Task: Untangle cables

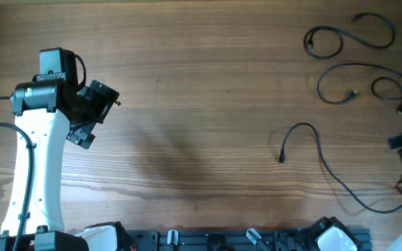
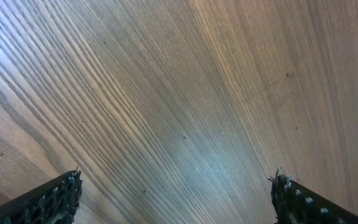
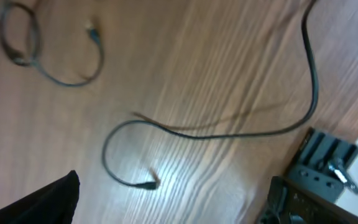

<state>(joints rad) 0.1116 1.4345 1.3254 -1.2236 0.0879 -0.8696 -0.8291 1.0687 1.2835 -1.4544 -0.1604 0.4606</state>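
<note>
Three cables (image 1: 317, 139) lie spread apart near the table's (image 1: 187, 104) right edge.

A long cable (image 3: 229, 134) snaked across the wooden tabletop (image 3: 197, 56), curling into a hook whose plug (image 3: 153, 184) lay near the bottom centre. A second cable (image 3: 61, 81) lay looped at the upper left, well apart. The right gripper (image 3: 173, 199) hung above, fingers (image 3: 55, 199) spread wide, holding nothing.
</note>
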